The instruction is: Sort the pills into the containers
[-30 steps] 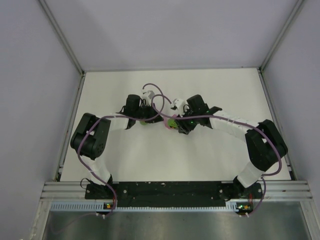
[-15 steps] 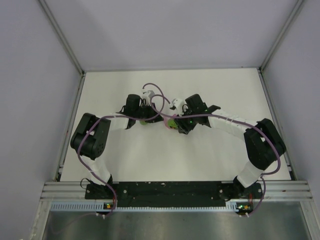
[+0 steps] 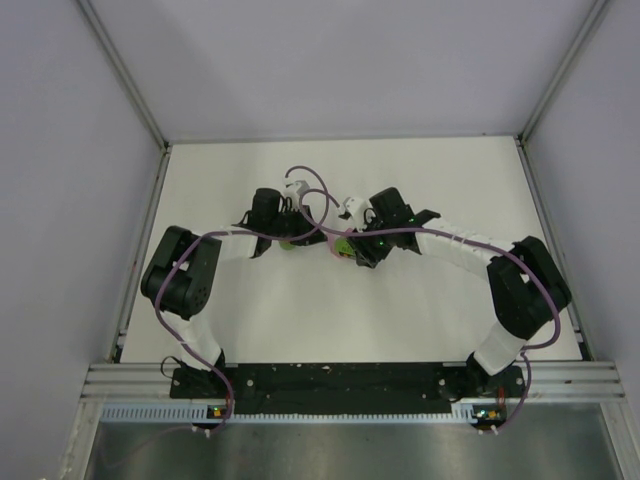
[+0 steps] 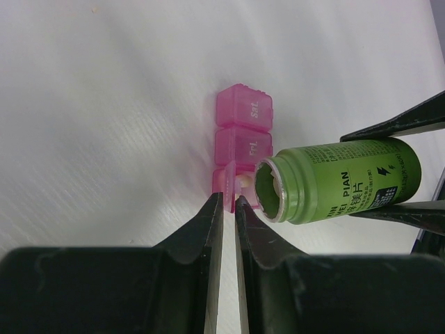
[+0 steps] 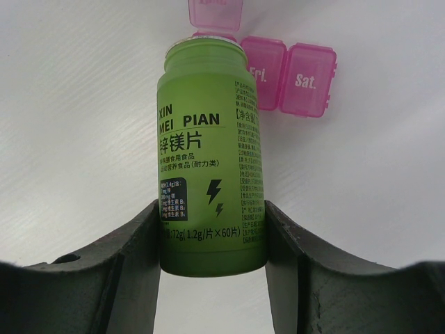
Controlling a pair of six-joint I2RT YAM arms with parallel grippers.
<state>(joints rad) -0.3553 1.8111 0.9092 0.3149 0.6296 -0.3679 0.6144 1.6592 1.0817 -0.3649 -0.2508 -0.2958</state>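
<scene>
"Little had shifted in that last second, had it?"

"Hardly. The left pincer (image 4: 228, 209) stayed pinched shut on the raised lid (image 4: 227, 181) of the small bright-pink translucent plastic pill box (image 4: 243, 125), which lay mid-bench (image 4: 104, 104). Only the right arm's elbow (image 3: 527, 292) had drifted slightly inward."

"And the right pincer (image 5: 212, 209)?"

"Clamped on the green plastic bottle (image 4: 341, 181), tipped sideways with its open mouth at the opened compartment (image 4: 243, 184). I judged the pour under way, but I couldn't tell whether a pill had dropped."
</scene>
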